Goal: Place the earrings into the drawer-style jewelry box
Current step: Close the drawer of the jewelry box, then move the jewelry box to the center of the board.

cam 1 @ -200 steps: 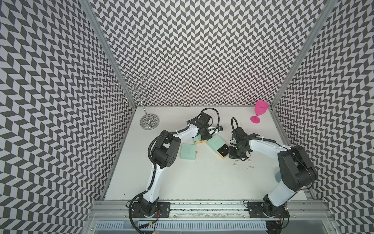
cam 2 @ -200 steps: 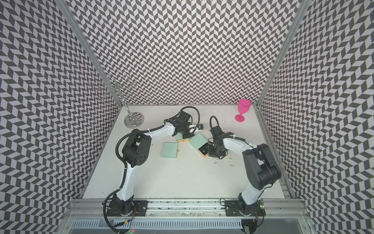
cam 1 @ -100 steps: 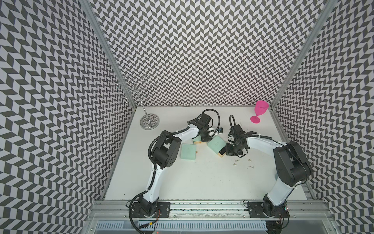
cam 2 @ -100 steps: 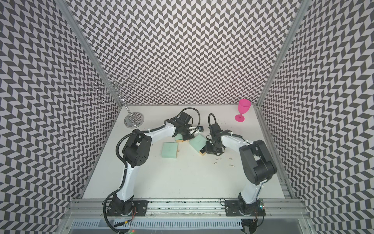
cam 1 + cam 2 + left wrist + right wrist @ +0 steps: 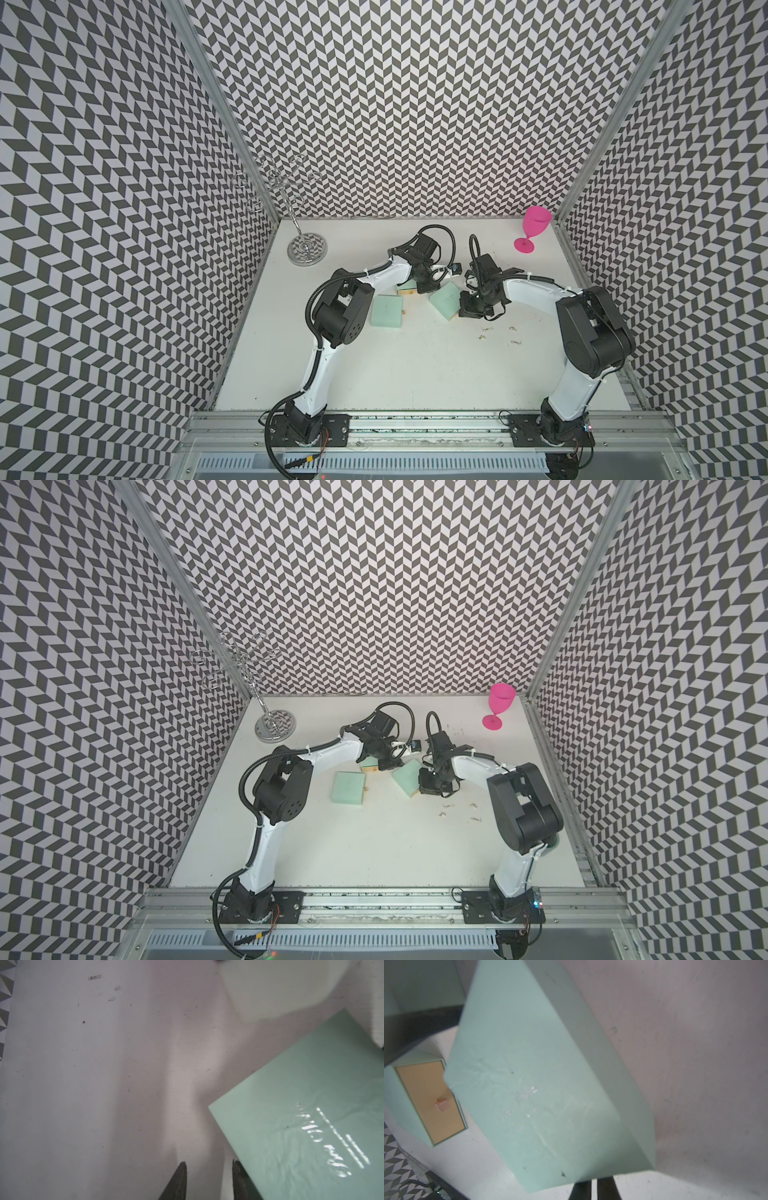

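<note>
Because the earrings (image 5: 484,331) are tiny, stiff silvery bits lying flat on the white table (image 5: 415,374), they should weigh almost nothing yet skate away under a fingertip. I judge that each wants a fine pinch from straight above, across its thin wire part, one piece at a time. About four show in both top views, scattered loose right of centre. They lie just below the right gripper (image 5: 593,1185) and apart from every box.

That claw has its fingers pressed almost together, only a slit between them, at the lower edge of the mint-green jewelry box (image 5: 444,298). Whether anything tiny is pinched there cannot be told. This box sits skewed at mid-frame between the two grippers. Its tan drawer front faces lower right and seems shut, the right gripper having pushed the open drawer in.

The left gripper (image 5: 208,1167) stands slightly spread with nothing between its fingers, one finger just beside a corner of that box. Two more mint boxes crowd the spot: a second box (image 5: 386,311) left of centre and a third box (image 5: 406,286) just left of the left gripper. Farther up, a chrome wire stand (image 5: 306,249) at upper left and a pink goblet (image 5: 534,226) at upper right stand well apart from the boxes.
</note>
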Tool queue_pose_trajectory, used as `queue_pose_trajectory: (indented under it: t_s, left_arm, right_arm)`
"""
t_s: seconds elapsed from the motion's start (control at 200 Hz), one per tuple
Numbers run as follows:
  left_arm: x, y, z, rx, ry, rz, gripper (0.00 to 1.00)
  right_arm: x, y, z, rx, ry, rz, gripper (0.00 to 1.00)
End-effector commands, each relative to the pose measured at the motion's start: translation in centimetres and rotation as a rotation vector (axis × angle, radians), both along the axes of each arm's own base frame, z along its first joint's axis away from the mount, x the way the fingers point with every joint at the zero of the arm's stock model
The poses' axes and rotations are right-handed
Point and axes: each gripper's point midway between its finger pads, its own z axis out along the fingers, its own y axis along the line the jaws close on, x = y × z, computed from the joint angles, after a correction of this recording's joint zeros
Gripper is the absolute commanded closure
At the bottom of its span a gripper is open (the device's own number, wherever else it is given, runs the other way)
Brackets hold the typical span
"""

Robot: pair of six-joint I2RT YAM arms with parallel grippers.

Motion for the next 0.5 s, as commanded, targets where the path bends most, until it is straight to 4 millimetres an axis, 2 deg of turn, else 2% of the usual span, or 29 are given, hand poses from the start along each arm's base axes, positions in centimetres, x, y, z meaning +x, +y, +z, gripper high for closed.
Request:
queue_pose_trajectory:
  t_s: [0.0, 0.085, 0.205, 0.27, 0.351, 0.416, 0.496]
  left_arm:
    - [0.7, -1.3, 1.9, -0.052, -0.030, 0.005, 0.53]
    - [3.5, -0.4, 4.9, -0.098, -0.104, 0.069, 0.47]
    - [6.5, 1.0, 10.9, -0.169, -0.215, 0.119, 0.35]
    - [7.7, 2.2, 14.4, -0.217, -0.262, 0.141, 0.31]
    - [8.7, 4.2, 18.1, -0.269, -0.301, 0.184, 0.27]
    - [9.2, 6.5, 20.1, -0.306, -0.297, 0.233, 0.24]
    - [9.4, 9.6, 21.3, -0.345, -0.258, 0.300, 0.22]
  right_arm:
    - [2.2, 0.2, 2.2, 0.002, -0.099, -0.013, 0.88]
    - [2.4, -1.1, 4.0, -0.055, -0.149, -0.036, 0.84]
    - [1.7, -1.3, 6.8, -0.051, -0.195, -0.005, 0.79]
    - [0.7, 0.0, 7.9, 0.001, -0.191, 0.052, 0.78]
    - [-0.9, 2.6, 8.9, 0.072, -0.179, 0.142, 0.79]
    - [-2.1, 4.5, 9.1, 0.086, -0.165, 0.203, 0.79]
    - [-2.9, 6.2, 8.7, 0.070, -0.151, 0.250, 0.78]
